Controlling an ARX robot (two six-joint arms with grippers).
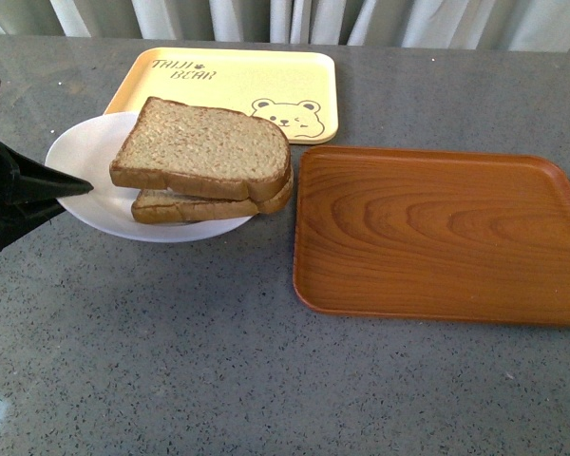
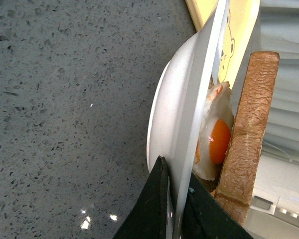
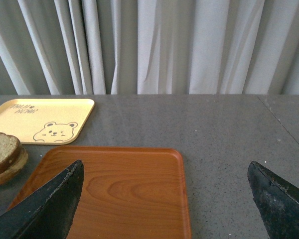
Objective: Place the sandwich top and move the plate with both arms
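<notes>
The white plate (image 1: 95, 195) stands at the table's left, partly over the yellow tray. On it lies the sandwich: the sandwich top (image 1: 204, 147), a brown speckled slice, rests on a lower slice. In the left wrist view a fried egg (image 2: 217, 139) shows between plate (image 2: 189, 99) and sandwich top (image 2: 249, 129). My left gripper (image 1: 81, 187) is shut on the plate's left rim, one finger above and one below (image 2: 174, 172). My right gripper (image 3: 165, 169) is open and empty, hovering above the brown tray; it does not show in the front view.
A yellow bear tray (image 1: 237, 90) lies behind the plate. A brown wood-grain tray (image 1: 437, 233) lies to the right of the plate, bare. Grey speckled tabletop (image 1: 218, 361) stretches in front. Curtains hang at the far edge.
</notes>
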